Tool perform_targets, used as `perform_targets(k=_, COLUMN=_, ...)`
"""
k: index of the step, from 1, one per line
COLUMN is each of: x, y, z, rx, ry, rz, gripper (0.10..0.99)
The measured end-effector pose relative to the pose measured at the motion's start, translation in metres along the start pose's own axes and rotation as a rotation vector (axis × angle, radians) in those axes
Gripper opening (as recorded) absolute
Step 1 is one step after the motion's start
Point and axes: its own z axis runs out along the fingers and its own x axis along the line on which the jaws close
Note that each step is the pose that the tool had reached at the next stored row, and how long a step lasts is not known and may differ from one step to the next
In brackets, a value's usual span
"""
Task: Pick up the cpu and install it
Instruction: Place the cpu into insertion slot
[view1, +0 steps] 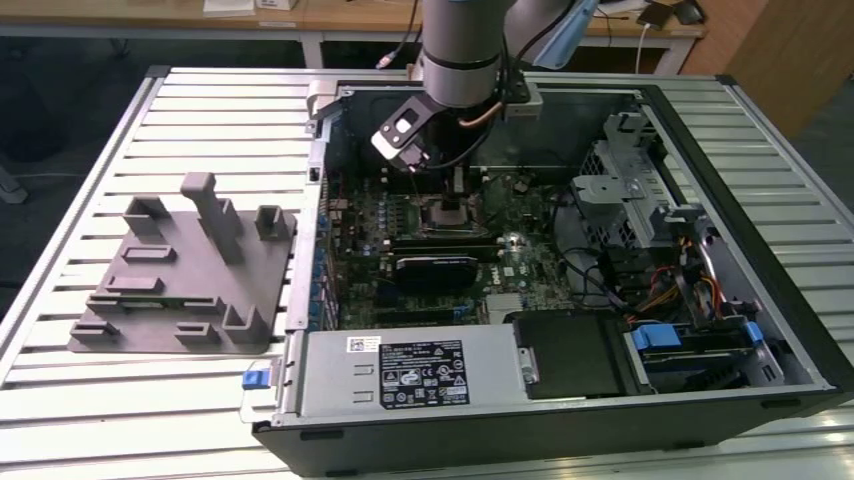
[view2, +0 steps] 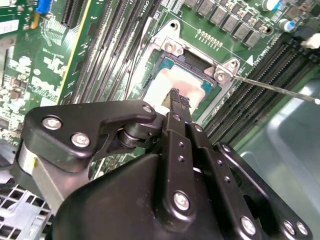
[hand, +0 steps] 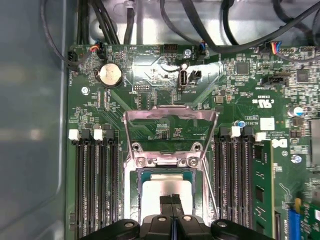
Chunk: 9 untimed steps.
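Silver ridged table (view1: 200, 110) goes under everything, and a big black computer box (view1: 534, 440) lies open on it. My arm (view1: 461, 50) reaches down from above into the far part of the box. On the exterior view's left, a grey plastic block (view1: 187, 280) with pegs and slots sits on the table, just beside the box. Inside the box is a green board (hand: 150, 75) with long black slots (hand: 97, 185) on both sides of a metal frame (hand: 170, 114). The frame's lid is flipped up and open. The chip (hand: 150, 192) lies flat down in the frame, its pale shiny top facing up. My gripper (hand: 171, 199) hangs right over the middle of the chip, with its two black fingers (hand: 166, 205) pressed together and nothing between them. I cannot tell if the tips touch the chip. A small round battery (hand: 109, 74) sits on the board past the frame.
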Motion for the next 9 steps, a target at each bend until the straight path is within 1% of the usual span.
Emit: perform_targets(k=9, x=-0.0003, y=0.0008, z=-0.0187, rx=-0.001, ry=0.0, rz=0.0, gripper=0.106)
